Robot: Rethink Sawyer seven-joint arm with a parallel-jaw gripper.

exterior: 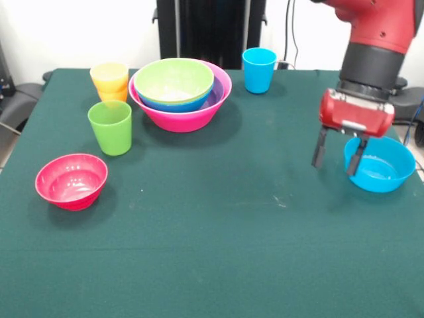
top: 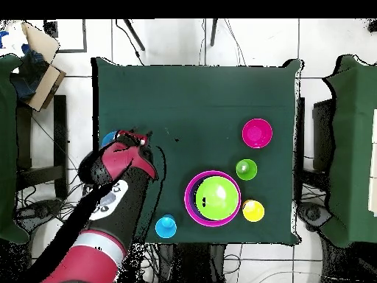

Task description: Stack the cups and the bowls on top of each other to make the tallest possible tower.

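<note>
Arm: the red and black Sawyer arm [exterior: 372, 40] comes down at the right of the front view, over the table's right side.
Gripper: the gripper [exterior: 338, 156] hangs with its two dark fingers [exterior: 320, 148] spread apart and nothing between them; it sits just left of the light blue bowl, above the cloth.
Light blue bowl: the light blue bowl [exterior: 381, 165] stands upright near the table's right edge in the front view; one finger overlaps its left rim in that view, contact cannot be told. In the overhead view only a sliver of it [top: 110, 138] shows beside the arm.
Tower: the large pink bowl [exterior: 183, 109] at the far centre holds nested bowls, a purple one [exterior: 217, 95], a blue one [exterior: 173, 104] and a light green bowl [exterior: 174, 79] on top.
Blue cup: the blue cup [exterior: 259, 69] stands upright just right of the pink bowl, at the far edge.
Yellow cup: the yellow cup [exterior: 109, 76] sits in an orange cup [exterior: 114, 95] just left of the pink bowl.
Green cup: the green cup [exterior: 110, 127] stands upright, nearer than the yellow and orange pair.
Red-pink bowl: the red-pink bowl [exterior: 71, 180] stands alone at the near left, apart from the green cup.
Table: the green-clothed table [exterior: 218, 252] carries them all.
</note>
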